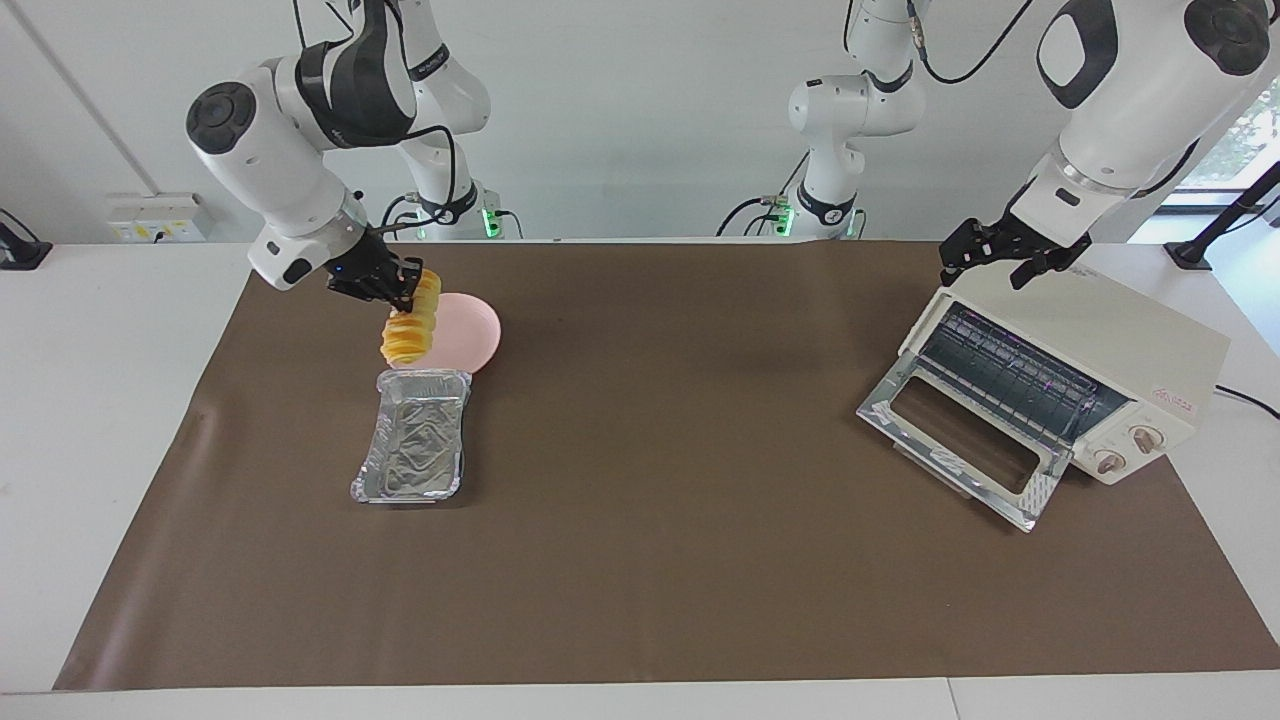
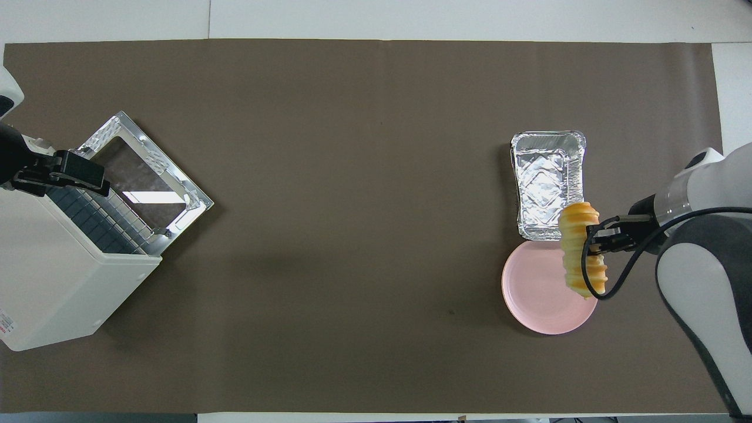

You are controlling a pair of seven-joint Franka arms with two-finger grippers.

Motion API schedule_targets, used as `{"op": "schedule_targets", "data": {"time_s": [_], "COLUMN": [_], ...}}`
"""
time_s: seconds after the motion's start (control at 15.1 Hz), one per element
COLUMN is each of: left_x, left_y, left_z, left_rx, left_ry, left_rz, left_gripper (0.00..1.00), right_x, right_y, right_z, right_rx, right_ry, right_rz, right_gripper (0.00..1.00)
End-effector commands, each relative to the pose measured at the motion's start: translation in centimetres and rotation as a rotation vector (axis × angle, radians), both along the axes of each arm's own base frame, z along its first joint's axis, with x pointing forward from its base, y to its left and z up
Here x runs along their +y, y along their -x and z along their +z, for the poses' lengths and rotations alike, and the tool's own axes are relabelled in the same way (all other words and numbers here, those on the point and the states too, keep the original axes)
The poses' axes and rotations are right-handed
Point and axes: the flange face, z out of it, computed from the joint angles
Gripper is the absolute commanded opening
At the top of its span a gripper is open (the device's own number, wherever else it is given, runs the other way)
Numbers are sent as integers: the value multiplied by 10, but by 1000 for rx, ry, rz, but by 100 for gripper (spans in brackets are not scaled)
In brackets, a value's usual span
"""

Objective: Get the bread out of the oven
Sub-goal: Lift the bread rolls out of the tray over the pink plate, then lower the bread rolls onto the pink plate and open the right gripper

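My right gripper (image 1: 403, 288) is shut on the bread (image 1: 412, 326), a golden-orange ridged loaf, and holds it in the air over the edge of the pink plate (image 1: 472, 338). In the overhead view the bread (image 2: 578, 247) hangs tilted in that gripper (image 2: 592, 242) over the plate's rim (image 2: 537, 294). The cream-white oven (image 1: 1110, 335) stands at the left arm's end of the table with its glass door (image 1: 960, 440) dropped open and its wire rack showing. My left gripper (image 1: 995, 262) is open over the oven's top front edge.
A crinkled silver foil tray (image 1: 412, 450) lies on the brown mat just farther from the robots than the pink plate; it also shows in the overhead view (image 2: 547, 185). The oven (image 2: 53, 276) sits angled at the mat's edge.
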Motion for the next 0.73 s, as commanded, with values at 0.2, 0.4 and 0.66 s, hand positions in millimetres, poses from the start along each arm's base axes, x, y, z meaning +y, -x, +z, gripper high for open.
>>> {"op": "schedule_targets", "data": {"time_s": [0.2,0.4,0.66], "left_x": [4,4,4], "left_y": [2,2,2], "left_z": [6,6,6], "left_rx": [-17,-17,-17], "left_ry": [-5,-5,-5], "left_rz": [8,8,8], "left_gripper": [100,100,100], "right_x": [7,5,13], "right_y": [38,38,36], "right_z": [-53,-81,-103], "right_rx": [-54,-87,-112], "right_ry": [30,35,38], "right_rz": [-9,-10,10], "right_gripper": [0,0,0]}}
